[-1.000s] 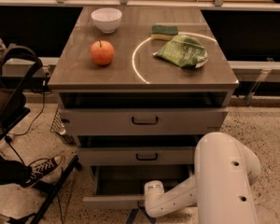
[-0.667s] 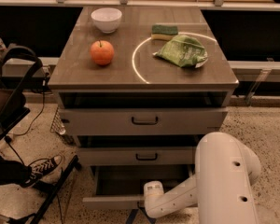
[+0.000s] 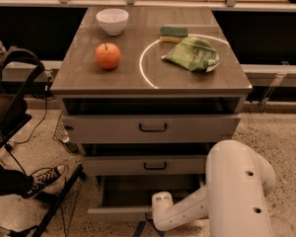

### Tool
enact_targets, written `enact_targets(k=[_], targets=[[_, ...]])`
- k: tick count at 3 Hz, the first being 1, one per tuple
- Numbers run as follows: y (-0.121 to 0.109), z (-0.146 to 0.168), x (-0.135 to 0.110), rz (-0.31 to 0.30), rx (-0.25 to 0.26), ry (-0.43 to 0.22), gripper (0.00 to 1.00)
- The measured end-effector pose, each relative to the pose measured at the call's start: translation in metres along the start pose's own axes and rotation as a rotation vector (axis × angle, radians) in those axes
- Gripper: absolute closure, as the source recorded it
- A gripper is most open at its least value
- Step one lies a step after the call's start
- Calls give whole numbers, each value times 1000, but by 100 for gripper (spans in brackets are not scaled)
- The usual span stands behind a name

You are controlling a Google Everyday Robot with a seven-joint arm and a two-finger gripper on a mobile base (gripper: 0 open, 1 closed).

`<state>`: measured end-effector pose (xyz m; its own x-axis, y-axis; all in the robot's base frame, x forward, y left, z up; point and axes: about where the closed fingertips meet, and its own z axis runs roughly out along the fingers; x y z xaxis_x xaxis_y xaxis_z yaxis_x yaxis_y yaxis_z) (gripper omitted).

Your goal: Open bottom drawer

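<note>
3 drawers sit under the surface (image 3: pixel 84 80). The bottom drawer (image 3: pixel 113 213), the lowest, stands pulled out with its grey inside showing. My pincer (image 3: pixel 149 216) is low at that drawer's front edge, near its middle, below the white arm (image 3: pixel 237 191). I cannot tell whether it is gripping anything.

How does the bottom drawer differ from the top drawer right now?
The bottom drawer is pulled well out, grey inside showing; the top drawer sticks out far less. The top drawer's handle is visible; the bottom drawer's is hidden by the end effector at its front edge. Both fronts are pale beige.
</note>
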<state>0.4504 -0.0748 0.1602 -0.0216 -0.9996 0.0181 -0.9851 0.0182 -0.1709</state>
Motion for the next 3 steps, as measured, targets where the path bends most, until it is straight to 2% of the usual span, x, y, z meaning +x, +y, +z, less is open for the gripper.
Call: enact_targets(k=[1, 2, 3], targets=[[1, 1, 0, 0, -2, 0, 59], [2, -1, 1, 0, -1, 5, 82], [2, -5, 1, 1, 4, 14, 100]])
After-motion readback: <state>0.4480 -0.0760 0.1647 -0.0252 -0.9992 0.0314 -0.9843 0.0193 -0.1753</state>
